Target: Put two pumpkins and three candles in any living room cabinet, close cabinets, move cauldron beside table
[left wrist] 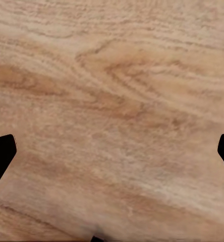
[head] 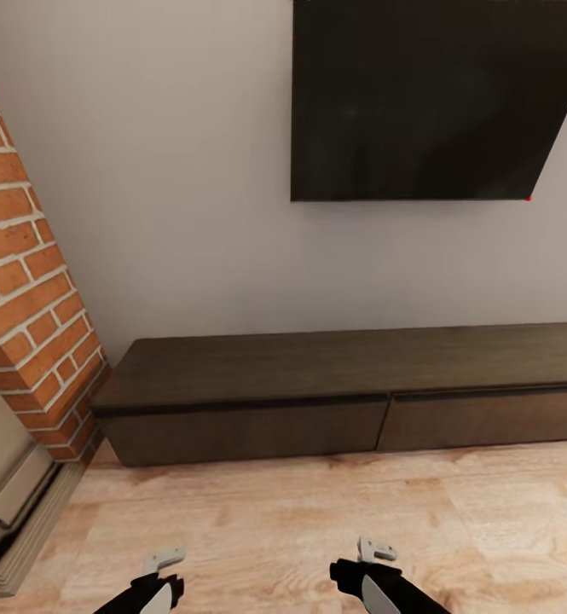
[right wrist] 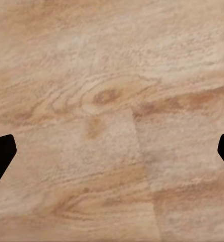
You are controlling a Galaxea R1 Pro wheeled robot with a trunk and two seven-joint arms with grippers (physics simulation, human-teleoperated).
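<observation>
The cabinet [head: 343, 375] is a long low dark-brown unit against the grey wall, straight ahead of me. Its left drawer front [head: 249, 431] and right drawer front [head: 488, 418] both sit flush and shut, and its top is bare. My two arms hang low at the near edge of the head view, the left wrist [head: 155, 584] and the right wrist [head: 373, 576] over the floor, well short of the cabinet. My left gripper [left wrist: 113, 151] is open over bare wood planks, with its fingertips [left wrist: 1, 154] far apart. My right gripper [right wrist: 112, 151] is open too, with nothing between its fingertips [right wrist: 1, 154].
A red brick column [head: 27, 298] stands at the left, with a grey stepped hearth [head: 10, 503] at its foot. A large black screen [head: 436, 98] hangs on the wall above the cabinet. Light wood floor [head: 317, 512] stretches between me and the cabinet.
</observation>
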